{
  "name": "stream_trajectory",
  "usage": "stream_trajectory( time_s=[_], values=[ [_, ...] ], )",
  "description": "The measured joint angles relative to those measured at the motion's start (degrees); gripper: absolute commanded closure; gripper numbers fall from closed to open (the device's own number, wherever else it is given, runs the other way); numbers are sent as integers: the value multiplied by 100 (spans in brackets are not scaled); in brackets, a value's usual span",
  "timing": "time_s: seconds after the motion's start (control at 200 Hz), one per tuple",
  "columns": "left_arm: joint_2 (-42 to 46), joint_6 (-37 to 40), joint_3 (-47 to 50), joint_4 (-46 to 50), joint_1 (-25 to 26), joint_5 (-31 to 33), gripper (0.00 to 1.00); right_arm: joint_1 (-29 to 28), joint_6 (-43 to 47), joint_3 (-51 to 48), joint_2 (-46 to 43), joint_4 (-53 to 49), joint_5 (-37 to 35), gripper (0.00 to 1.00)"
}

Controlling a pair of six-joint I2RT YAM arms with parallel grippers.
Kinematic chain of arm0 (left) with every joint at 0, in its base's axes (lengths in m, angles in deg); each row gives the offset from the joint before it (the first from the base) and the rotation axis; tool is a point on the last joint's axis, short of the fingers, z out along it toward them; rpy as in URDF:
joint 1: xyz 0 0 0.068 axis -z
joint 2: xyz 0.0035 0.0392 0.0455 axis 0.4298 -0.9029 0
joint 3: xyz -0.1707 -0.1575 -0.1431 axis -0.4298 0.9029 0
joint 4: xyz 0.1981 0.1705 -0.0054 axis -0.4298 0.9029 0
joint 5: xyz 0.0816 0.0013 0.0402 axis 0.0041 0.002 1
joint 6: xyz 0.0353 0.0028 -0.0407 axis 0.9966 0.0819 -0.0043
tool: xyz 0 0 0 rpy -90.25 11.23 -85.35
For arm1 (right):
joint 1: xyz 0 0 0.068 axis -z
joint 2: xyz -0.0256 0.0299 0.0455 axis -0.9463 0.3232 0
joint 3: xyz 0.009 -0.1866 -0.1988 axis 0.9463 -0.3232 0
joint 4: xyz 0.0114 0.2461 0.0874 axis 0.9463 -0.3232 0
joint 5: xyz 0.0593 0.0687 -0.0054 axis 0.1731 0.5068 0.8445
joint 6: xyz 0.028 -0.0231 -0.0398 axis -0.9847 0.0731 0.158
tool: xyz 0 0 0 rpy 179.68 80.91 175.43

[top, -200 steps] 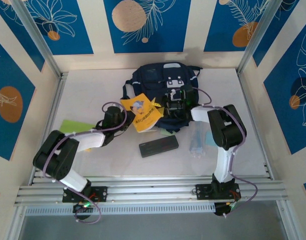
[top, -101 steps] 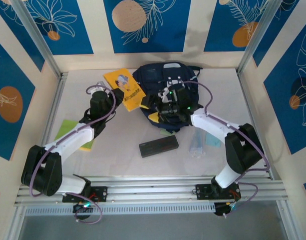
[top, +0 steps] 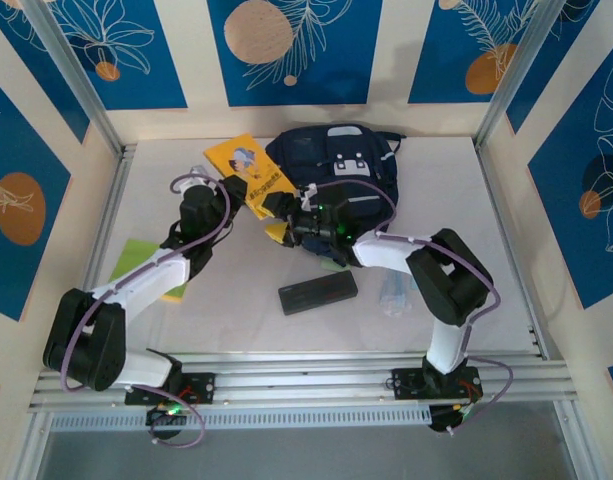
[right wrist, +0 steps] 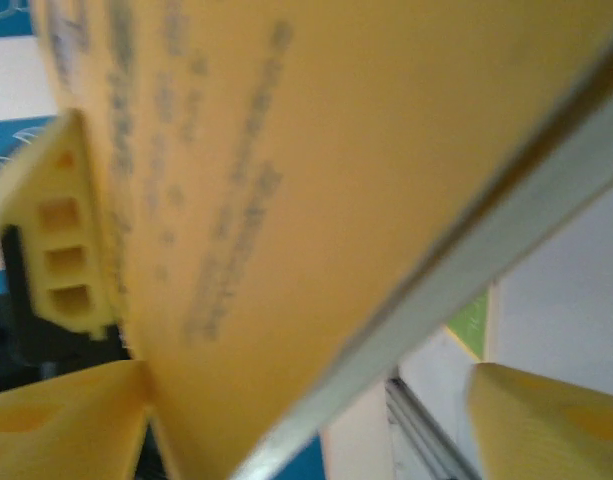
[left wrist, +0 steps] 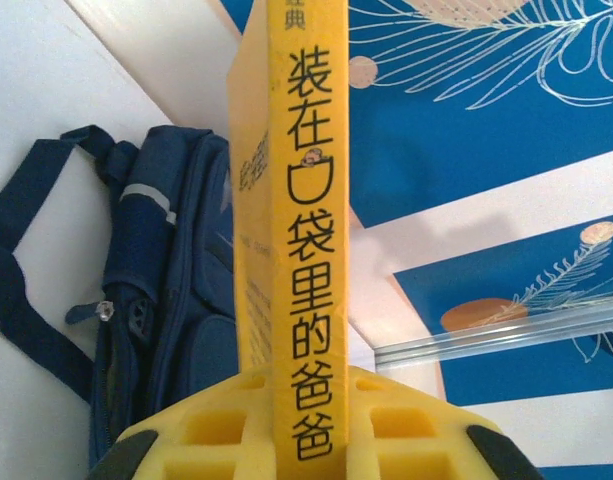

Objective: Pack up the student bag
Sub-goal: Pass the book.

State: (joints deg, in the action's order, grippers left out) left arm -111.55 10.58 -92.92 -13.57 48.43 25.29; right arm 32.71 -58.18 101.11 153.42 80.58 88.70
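Book [left wrist: 304, 250] spine faces left wrist camera; cover faces overhead.

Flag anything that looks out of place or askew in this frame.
The yellow book is off the table, tilted, pinched by the left hand just left of the student bag. The right hand has its open jaws straddling the book's lower corner. Two hands at one book looks odd. Nothing seems spilled or damaged.
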Motion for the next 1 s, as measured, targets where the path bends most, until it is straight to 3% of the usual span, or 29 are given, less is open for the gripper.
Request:
stream_trajectory(
  time_s=[0.06,0.065,0.09,0.13,0.215,0.29,0.47,0.67,0.845,1.0],
  values=[
    [-11,-79,66,-11,9,-42,100,11,-31,-15,-9,168,-92,84],
    [-15,-118,90,-50,13,-28,100,13,-50,-15,-13,164,-105,92],
    [-20,-155,105,-79,4,-26,96,37,-52,-42,-26,186,-114,100],
    [-26,-251,142,-98,-11,-2,81,74,-44,-52,-61,229,-105,100],
    [-59,-306,168,-245,-2,-131,37,142,42,-131,-238,149,-133,100],
    [-63,-153,166,-278,35,-444,22,345,199,-238,-474,-127,-131,100],
    [-457,828,-291,-33,223,-1333,20,1325,1036,-417,-1270,-1545,13,100],
    [-1644,2540,-2133,1182,476,-2509,20,2677,2227,-413,-2367,-3672,109,100],
    [-2879,4310,-4234,3034,848,-2780,19,3670,3093,-393,-3141,-5370,66,100],
    [-3858,5707,-5584,4424,1204,-2691,17,4623,3512,-490,-3740,-6129,229,100]
  ],
)
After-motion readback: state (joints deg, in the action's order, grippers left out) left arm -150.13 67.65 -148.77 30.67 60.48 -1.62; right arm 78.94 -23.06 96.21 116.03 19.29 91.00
